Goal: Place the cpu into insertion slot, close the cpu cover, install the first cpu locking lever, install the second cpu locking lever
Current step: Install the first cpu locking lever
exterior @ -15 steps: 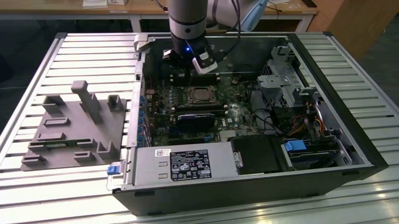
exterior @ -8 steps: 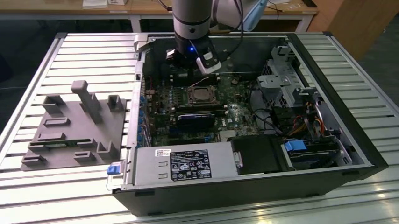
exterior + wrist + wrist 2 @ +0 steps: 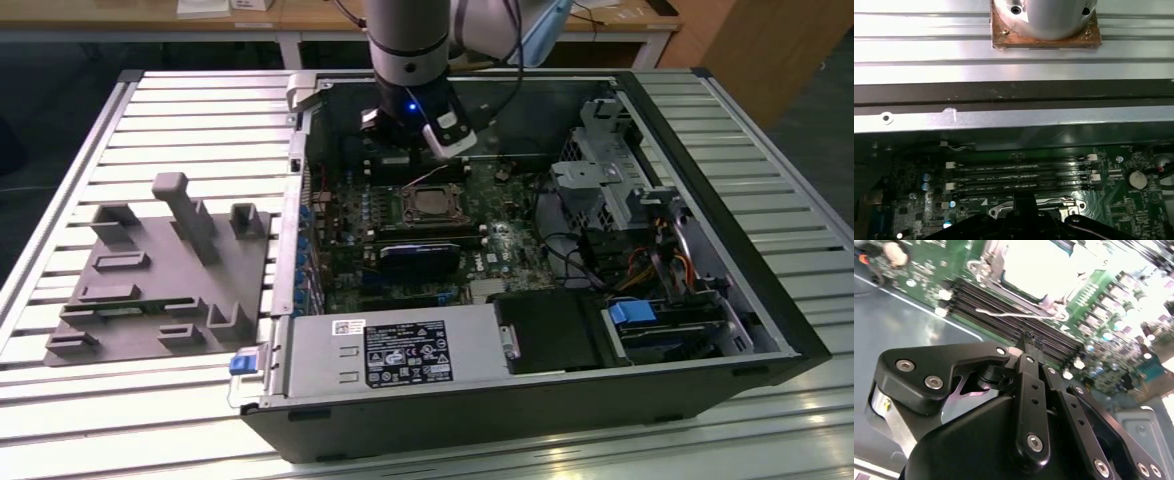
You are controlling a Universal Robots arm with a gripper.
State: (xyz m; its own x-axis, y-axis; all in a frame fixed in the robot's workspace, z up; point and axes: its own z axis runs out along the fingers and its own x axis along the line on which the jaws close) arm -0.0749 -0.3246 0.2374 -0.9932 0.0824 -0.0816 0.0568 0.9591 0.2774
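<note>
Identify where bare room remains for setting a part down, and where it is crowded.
Free: slatted table behind the grey fixture, and the strip in front of the computer case. Crowded: inside the case, around the insertion slot beside the gripper.

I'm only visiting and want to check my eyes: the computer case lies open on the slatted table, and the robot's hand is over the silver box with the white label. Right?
Not quite. The computer case lies open on the slatted table, but the hand is over the green motherboard, beside the insertion slot, not over the silver box. The exterior view shows it.
</note>
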